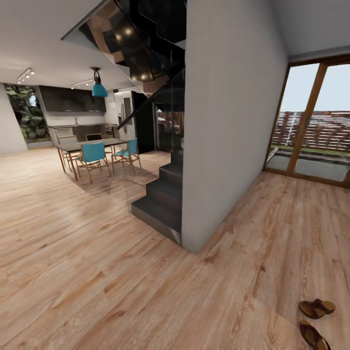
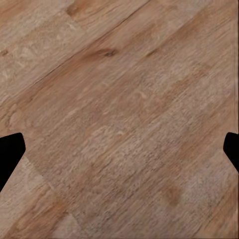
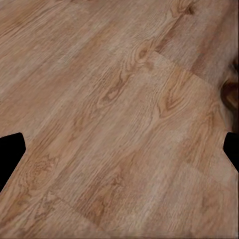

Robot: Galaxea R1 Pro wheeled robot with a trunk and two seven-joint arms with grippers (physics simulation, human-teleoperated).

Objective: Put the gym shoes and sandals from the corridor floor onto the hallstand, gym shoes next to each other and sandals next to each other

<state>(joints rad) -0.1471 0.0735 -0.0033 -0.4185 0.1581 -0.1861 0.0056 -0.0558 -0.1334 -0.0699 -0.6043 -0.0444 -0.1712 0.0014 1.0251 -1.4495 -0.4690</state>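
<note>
Sandals: where the corridor floor (image 1: 146, 291) reaches the lower right corner of the head view, two dark brown sandals (image 1: 316, 321) are seen lying flat on the planks, one (image 1: 316, 308) just beyond the other (image 1: 314, 335), close together but apart.
Sandals relative to hands: a dark brown shape (image 3: 231, 92) is caught at the edge of the right wrist view, too cropped to be named with certainty; bare planks are seen between the fingers of both hands.
Left hand: the left hand (image 2: 119, 149) is pointed down at the floor; its dark fingertips (image 2: 10, 152) are seen at opposite edges of the frame, spread wide with nothing between them.
Right hand: the right hand (image 3: 119, 149) is likewise aimed at the wood, its fingertips (image 3: 10, 152) set wide apart and holding nothing.
Surroundings: a grey wall (image 1: 233, 121) stands in the middle of the head view, with a dark staircase (image 1: 163, 194) at its left side.
Further off: a dining surface (image 1: 90, 144) with teal chairs (image 1: 92, 158) is seen well beyond, under a teal pendant lamp (image 1: 99, 88); a wood-framed glass door (image 1: 311, 121) is seen at the right.
</note>
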